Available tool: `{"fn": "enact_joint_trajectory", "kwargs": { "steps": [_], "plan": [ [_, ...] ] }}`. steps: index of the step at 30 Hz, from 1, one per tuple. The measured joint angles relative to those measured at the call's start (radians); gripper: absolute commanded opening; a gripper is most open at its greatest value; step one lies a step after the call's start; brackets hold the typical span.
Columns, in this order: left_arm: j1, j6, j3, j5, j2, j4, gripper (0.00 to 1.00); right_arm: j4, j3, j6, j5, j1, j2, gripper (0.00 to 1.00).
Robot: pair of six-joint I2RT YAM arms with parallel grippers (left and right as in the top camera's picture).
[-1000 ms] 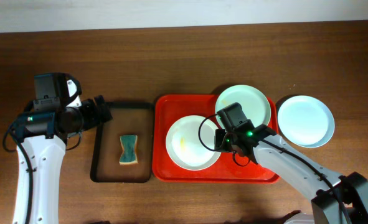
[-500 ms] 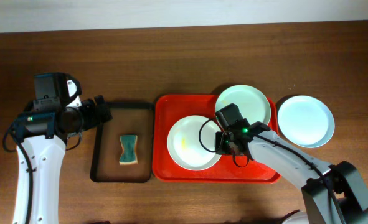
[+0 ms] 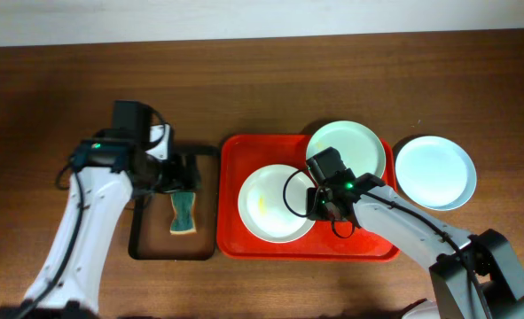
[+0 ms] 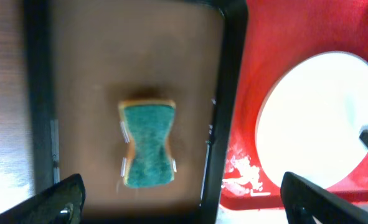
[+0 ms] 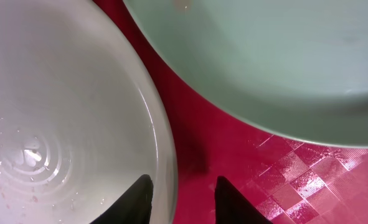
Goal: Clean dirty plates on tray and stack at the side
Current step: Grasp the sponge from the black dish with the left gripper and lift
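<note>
The right gripper (image 5: 179, 194) is down low on the red tray (image 3: 230, 204), its two dark fingers (image 5: 137, 198) parted with the rim of the white plate (image 3: 273, 202) standing between them, not yet pinched, and the pale green plate (image 3: 355, 146) sits just behind on the tray's far right corner, its edge near the white one. Off the tray to the right, the pale blue plate (image 3: 435, 172) rests on the wooden table (image 3: 262, 80). Over on the left, the left gripper (image 4: 180, 199) hangs wide open above the black tray (image 3: 142, 248), looking down on the green sponge (image 4: 147, 144) lying there.
</note>
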Motion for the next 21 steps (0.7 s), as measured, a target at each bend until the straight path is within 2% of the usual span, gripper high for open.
{"fn": "enact_joint_trajectory", "kwargs": {
  "steps": [2, 3, 9, 12, 17, 21],
  "plan": [
    [-0.032, 0.0, -0.01, 0.013, 0.058, 0.027, 0.68, -0.001, 0.0, 0.0, 0.0, 0.0, 0.0, 0.34],
    [-0.035, 0.0, -0.011, 0.016, 0.072, 0.055, 0.58, 0.0, 0.001, 0.0, 0.0, 0.0, 0.0, 0.34],
    [-0.042, -0.004, -0.08, -0.047, 0.085, 0.085, 0.47, 0.0, 0.001, 0.001, 0.0, 0.0, 0.0, 0.34],
    [-0.042, -0.03, -0.117, -0.081, 0.158, 0.094, 0.37, 0.0, 0.001, 0.0, 0.0, 0.0, 0.0, 0.34],
    [-0.042, -0.037, -0.125, -0.095, 0.277, 0.096, 0.35, 0.0, 0.001, 0.0, 0.0, 0.0, 0.0, 0.34],
    [-0.042, -0.037, -0.143, -0.096, 0.28, 0.109, 0.32, -0.001, 0.001, 0.0, 0.0, 0.0, 0.0, 0.34]
  ]
}}
